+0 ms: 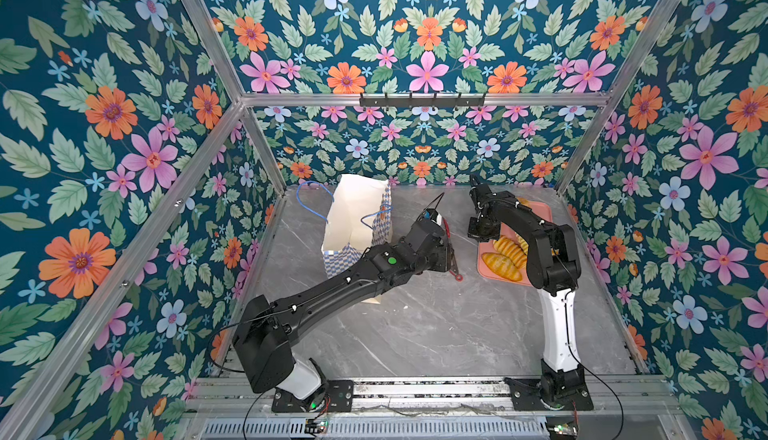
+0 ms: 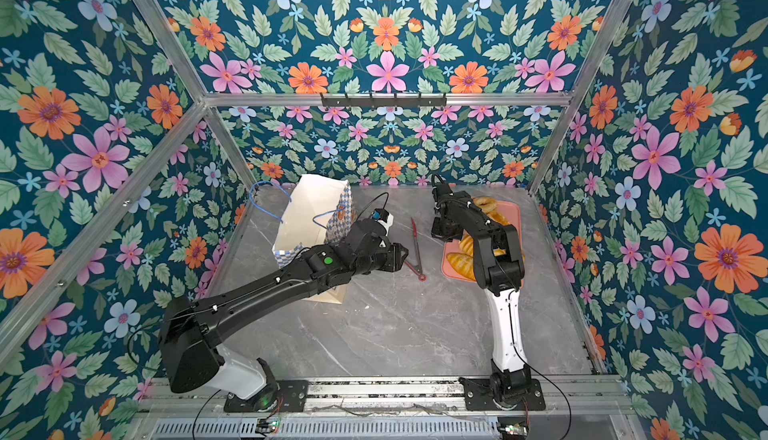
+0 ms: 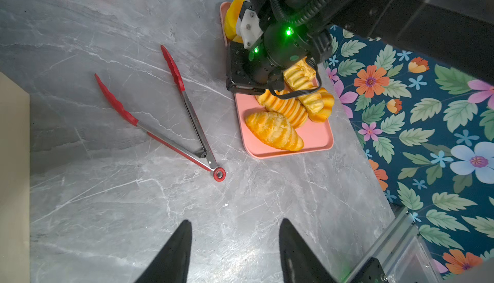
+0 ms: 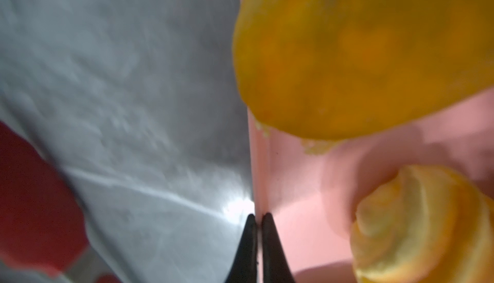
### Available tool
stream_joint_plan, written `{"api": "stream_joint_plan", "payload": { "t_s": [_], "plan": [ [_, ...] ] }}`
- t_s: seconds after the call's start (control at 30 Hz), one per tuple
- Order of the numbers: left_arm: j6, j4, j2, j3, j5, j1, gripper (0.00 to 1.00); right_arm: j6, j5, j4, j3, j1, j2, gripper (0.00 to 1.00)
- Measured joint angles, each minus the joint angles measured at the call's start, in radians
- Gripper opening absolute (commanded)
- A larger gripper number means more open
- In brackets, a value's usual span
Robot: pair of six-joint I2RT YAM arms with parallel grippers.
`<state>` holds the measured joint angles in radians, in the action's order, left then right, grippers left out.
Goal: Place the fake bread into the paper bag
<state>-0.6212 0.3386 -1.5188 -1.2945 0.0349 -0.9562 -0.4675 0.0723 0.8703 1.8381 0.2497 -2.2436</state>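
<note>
The paper bag [image 1: 357, 218] [image 2: 311, 213] stands open at the back left, cream inside with blue checks and blue cord handles. Several pieces of glossy yellow fake bread [image 1: 503, 265] [image 2: 459, 259] [image 3: 274, 130] [image 4: 347, 54] lie on a pink tray [image 1: 540, 209] [image 2: 509, 213] [image 3: 315, 137] [image 4: 307, 188] at the right. My right gripper [image 4: 257, 215] [image 2: 442, 232] points down at the tray's left edge, shut on its rim. Above bare tabletop between the bag and the tray, my left gripper [image 3: 235, 221] [image 2: 401, 251] is open and holds nothing.
Red-tipped metal tongs [image 1: 451, 247] [image 2: 415, 247] [image 3: 187, 102] lie spread open on the grey marble table [image 1: 436, 326], between the left gripper and the tray. Flowered walls and aluminium posts close in the table on three sides.
</note>
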Motion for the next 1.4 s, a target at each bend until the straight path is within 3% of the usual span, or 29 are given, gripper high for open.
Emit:
{"api": "stream_joint_plan", "payload": {
  "t_s": [0.4,0.8,1.1,1.4],
  "plan": [
    [-0.034,-0.034,0.029,0.060,-0.003,0.000,0.54,0.019,-0.007,-0.091,-0.367,0.097,0.217,0.00],
    [-0.059,-0.055,0.058,0.092,0.004,-0.012,0.54,-0.036,0.010,-0.112,-0.576,0.237,0.395,0.00],
    [-0.048,-0.031,0.070,0.037,0.030,-0.013,0.57,-0.100,-0.014,-0.123,-0.652,0.266,0.496,0.35],
    [0.052,0.042,0.075,-0.160,0.057,-0.013,0.63,-0.103,-0.041,-0.115,-0.651,0.306,0.669,0.49]
  ]
}}
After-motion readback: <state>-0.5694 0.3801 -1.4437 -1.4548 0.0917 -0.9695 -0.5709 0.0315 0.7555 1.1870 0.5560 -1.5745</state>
